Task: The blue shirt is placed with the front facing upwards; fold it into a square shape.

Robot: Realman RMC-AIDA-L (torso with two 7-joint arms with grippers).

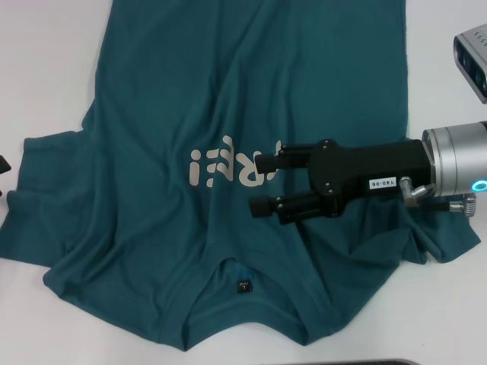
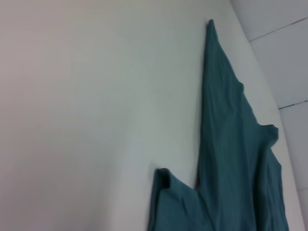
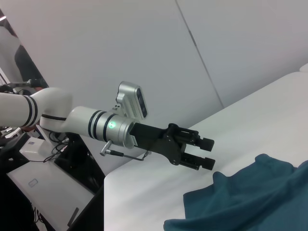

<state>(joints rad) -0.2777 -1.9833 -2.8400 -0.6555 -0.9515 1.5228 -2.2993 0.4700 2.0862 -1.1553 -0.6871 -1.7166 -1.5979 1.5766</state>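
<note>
1. A white table [image 1: 46, 68] carries everything; its surface is plain and matte.
2. The blue shirt [image 1: 175, 99] lies spread directly on the table, front up and rumpled into soft folds.
3. The shirt's neck edge lies nearest the table's near side; one sleeve [image 1: 46, 163] reaches toward the table's left side.
4. Bare table shows beside the shirt's left edge.

Blue shirt [image 1: 228, 114] spread over most of table [image 1: 46, 68]. Right gripper [image 1: 265, 182] low over chest, fingers apart, blocking there. Bare table open on left side and far right.
</note>
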